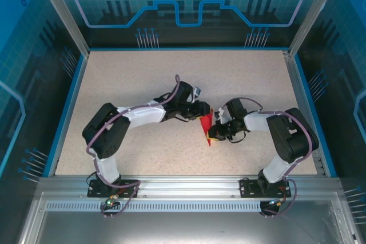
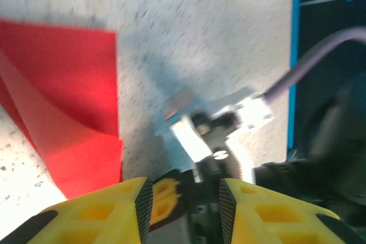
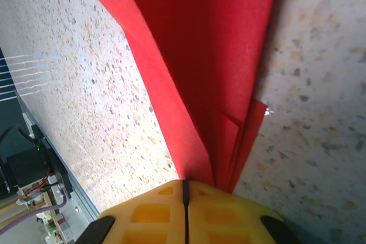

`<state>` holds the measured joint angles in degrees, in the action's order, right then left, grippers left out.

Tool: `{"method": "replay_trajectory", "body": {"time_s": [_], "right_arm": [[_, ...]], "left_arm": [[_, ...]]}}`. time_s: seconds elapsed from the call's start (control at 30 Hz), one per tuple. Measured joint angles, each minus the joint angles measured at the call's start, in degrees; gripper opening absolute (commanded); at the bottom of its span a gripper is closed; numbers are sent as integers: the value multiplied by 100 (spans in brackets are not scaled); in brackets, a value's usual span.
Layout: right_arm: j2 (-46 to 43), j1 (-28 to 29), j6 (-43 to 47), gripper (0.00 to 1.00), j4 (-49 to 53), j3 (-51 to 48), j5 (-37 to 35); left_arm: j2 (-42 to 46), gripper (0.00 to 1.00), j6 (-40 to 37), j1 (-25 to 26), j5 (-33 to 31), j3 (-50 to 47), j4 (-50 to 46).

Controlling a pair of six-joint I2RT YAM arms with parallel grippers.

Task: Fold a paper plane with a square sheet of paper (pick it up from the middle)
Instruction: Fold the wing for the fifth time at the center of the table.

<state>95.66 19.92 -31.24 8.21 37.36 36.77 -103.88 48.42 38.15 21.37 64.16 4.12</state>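
One paper plane (image 1: 206,128), long axis near-far, tip pointing nearward

The folded paper (image 3: 200,55) is bright red; the table (image 1: 126,78) is beige with dark speckles (its rim (image 1: 189,48) plain blue); the fingers (image 2: 108,210) are yellow.

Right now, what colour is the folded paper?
The paper is plain bright red, clearest in the right wrist view.
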Motion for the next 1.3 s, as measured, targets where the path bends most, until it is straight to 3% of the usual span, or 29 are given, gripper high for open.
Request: {"method": "replay_trajectory", "body": {"time_s": [0.33,1.3], "right_arm": [[61,-4,199,6,168,42,142],[125,-9,221,5,332,136,149]], "left_arm": [[-138,28,-57,-199,-70,-190,9],[-1154,27,-249,-245,120,59,304]]}}
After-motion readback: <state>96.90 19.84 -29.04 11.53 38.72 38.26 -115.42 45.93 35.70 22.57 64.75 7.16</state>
